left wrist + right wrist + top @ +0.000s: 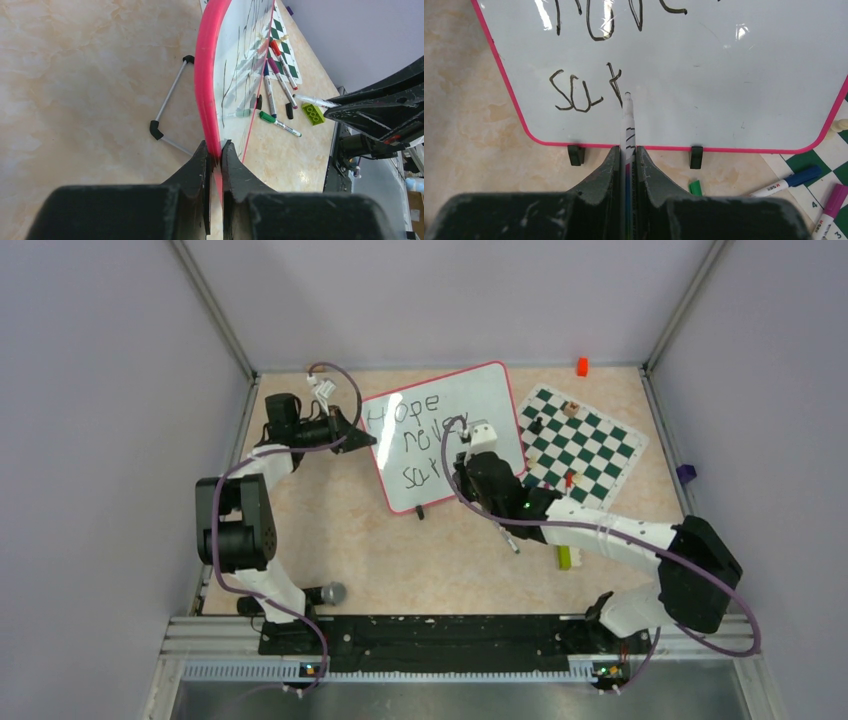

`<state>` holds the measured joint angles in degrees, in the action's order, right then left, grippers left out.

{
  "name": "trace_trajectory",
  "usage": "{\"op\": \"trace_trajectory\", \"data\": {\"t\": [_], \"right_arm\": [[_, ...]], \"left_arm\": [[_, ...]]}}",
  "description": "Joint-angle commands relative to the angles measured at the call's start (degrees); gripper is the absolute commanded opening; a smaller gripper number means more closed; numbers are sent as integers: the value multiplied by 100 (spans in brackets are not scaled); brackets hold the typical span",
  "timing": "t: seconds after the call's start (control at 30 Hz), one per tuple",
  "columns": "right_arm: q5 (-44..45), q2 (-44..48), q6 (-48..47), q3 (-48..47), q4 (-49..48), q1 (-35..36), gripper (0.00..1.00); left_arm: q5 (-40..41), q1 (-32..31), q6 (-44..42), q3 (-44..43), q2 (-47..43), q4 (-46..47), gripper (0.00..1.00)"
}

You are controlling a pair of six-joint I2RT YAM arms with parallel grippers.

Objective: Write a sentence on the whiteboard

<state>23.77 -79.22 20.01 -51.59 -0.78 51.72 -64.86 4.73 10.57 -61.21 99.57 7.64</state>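
The whiteboard (445, 430) sits at the middle back of the table (330, 540), angled, with its right edge beside the chess mat (585, 445). From the left wrist view it looks propped on a wire stand (170, 102), though I can't be sure how steeply. The sentence (412, 435) is unfinished: "Hope", "never", and a third line that has only got as far as "sur".

My right claw (627, 148) is clenched on a marker (628, 117), whose tip sits just right of the last stroke, low on the board near the bottom rim. I can't tell whether the tip actually touches the surface. My left claw (214, 145) is clamped on the pink rim at the board's left edge, steadying it.

For the next letter I'd press lightly, since a propped board can rock under the pen. I'd move rightward in small strokes and match the letter height already there. There's plenty of white to the right, but little below, so the line should stay level. Loose markers (784, 182) lie near the bottom rim; I'd avoid sweeping them.
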Motion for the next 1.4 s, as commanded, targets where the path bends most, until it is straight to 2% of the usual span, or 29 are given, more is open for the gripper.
{"op": "trace_trajectory", "data": {"t": [0.0,0.23,0.37,0.5,0.63,0.77,1.37], "right_arm": [[433,32,-217,-242,-210,258,0],[696,-590,-125,-705,321,304,0],[823,-367,73,-466,197,332,0],[741,-153,-196,-356,-36,319,0],[-5,-502,-652,-876,208,55,0],[-637,-819,-662,-1158,428,-249,0],[-262,-1256,-512,-1466,727,-251,0]], "left_arm": [[1143,16,-711,228,6,-50,0],[1339,-188,-918,61,65,-400,0],[1395,-229,-939,17,94,-451,0],[1340,-234,-941,30,80,-422,0],[1318,-230,-943,30,85,-421,0],[1332,-227,-943,52,67,-408,0],[1300,-238,-925,39,96,-404,0]]}}
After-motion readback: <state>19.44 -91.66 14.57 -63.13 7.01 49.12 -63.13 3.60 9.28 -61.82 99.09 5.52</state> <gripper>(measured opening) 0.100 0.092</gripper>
